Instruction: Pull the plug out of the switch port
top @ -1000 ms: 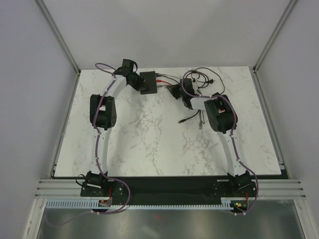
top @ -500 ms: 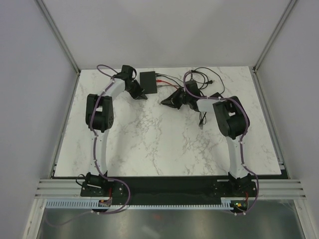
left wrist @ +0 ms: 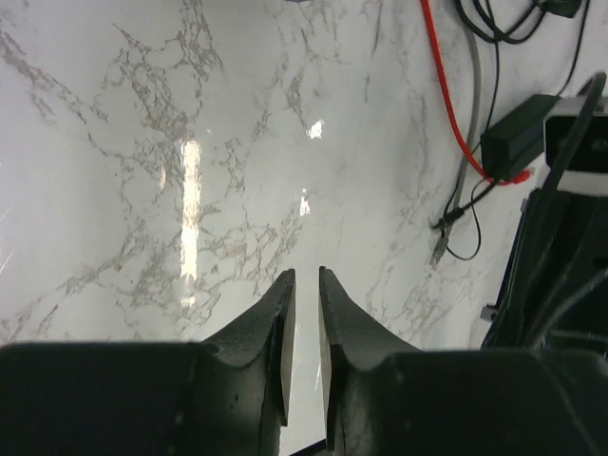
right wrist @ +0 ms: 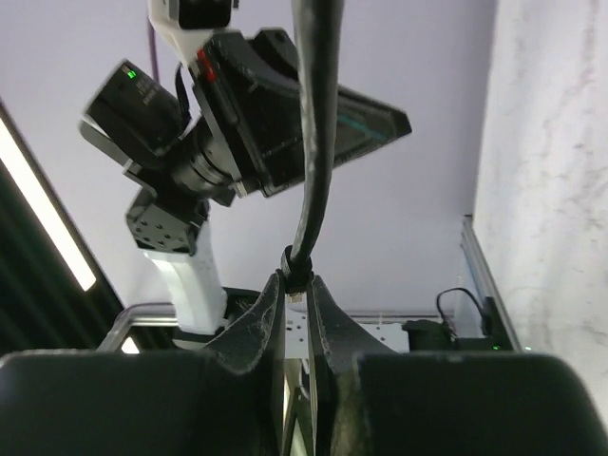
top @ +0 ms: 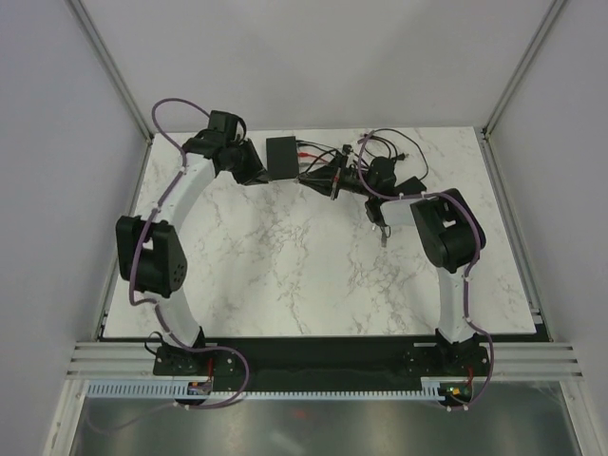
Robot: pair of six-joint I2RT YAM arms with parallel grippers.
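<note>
The switch [top: 282,157], a flat matte-black rectangular box, sits at the table's far edge. My left gripper [top: 249,172] is raised well above the table, nearly closed, empty. My right gripper [right wrist: 296,294] pinches a black cable [right wrist: 313,142]; I'd pull away next.

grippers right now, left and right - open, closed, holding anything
Left gripper: closed or nearly so, nothing between the fingers, above bare marble.
Right gripper: closed on a black cable, pinched at its plug end.
</note>
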